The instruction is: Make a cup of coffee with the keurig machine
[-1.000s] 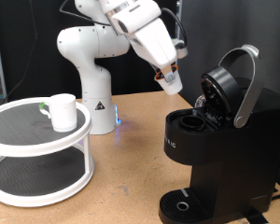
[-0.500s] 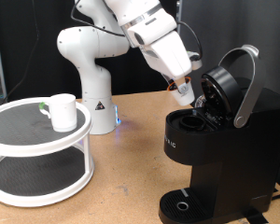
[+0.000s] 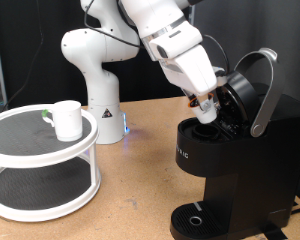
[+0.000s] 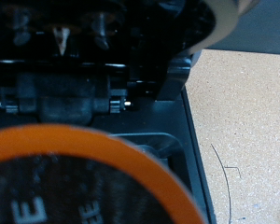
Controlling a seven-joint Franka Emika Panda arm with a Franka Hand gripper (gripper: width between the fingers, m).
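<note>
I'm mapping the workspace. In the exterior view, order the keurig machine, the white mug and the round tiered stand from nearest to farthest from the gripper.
1. keurig machine: at the view's right, its lid raised; the gripper is at its open pod chamber.
2. white mug: far to the view's left, on the stand's top tier.
3. round tiered stand: view's left; nearly ties with the mug.

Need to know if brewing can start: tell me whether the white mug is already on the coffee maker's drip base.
No. The mug sits on the round white stand's upper shelf, apart from the keurig machine.

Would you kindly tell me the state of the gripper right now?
Gripper: at the keurig machine's open pod chamber, holding a coffee pod; jaws shut on it.
</note>
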